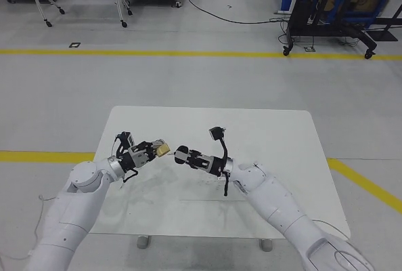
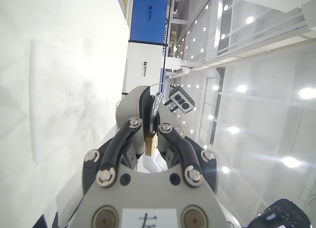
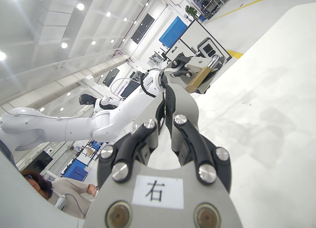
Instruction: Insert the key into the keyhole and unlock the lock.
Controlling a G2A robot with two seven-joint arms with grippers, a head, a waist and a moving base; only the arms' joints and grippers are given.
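Observation:
A brass padlock [image 1: 162, 148] with a silver shackle is held above the white table [image 1: 269, 135], left of centre. My left gripper [image 1: 158, 150] is shut on it. In the left wrist view the fingers [image 2: 134, 105] clamp the shackle, and the brass body [image 2: 148, 146] sticks out at the fingertips, away from the palm. My right gripper [image 1: 181, 152] hovers just to the right of the lock, pointing at it across a small gap. From the right wrist, that gripper [image 3: 169, 90] is shut, and anything between its pads is hidden. Beyond it, the padlock [image 3: 198, 78] sits in the left gripper [image 3: 205, 71].
Both grippers are above the table's left-centre. Bare white tabletop [image 3: 259, 105] lies under and around them, with faint smudges. The table's rounded edges drop to a grey floor with yellow lines [image 1: 201, 53].

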